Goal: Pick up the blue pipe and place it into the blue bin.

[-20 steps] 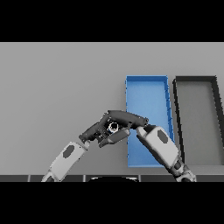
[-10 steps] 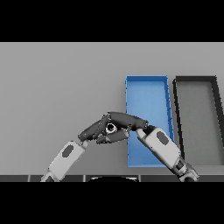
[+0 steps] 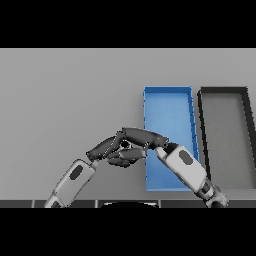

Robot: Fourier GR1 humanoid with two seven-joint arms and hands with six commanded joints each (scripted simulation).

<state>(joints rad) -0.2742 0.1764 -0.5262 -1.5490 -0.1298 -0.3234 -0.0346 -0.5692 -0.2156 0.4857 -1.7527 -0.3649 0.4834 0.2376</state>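
Two hands are meeting just left of the blue bin (image 3: pixel 167 107) on the grey table (image 3: pixel 60 100). The right hand (image 3: pixel 140 136) is reaching in from the lower right across the bin's left wall, its dark fingers lying long and nearly straight, while the left hand (image 3: pixel 107 148) is coming up from the lower left to touch it. Whether either hand is gripping anything cannot be told. The blue pipe is barely showing – only the pale rim of its open end sits between the hands, and the rest is hidden there. The bin is holding nothing visible, so the placing appears yet to be done. A black bin (image 3: pixel 225 135) stands just beside it, on the right.
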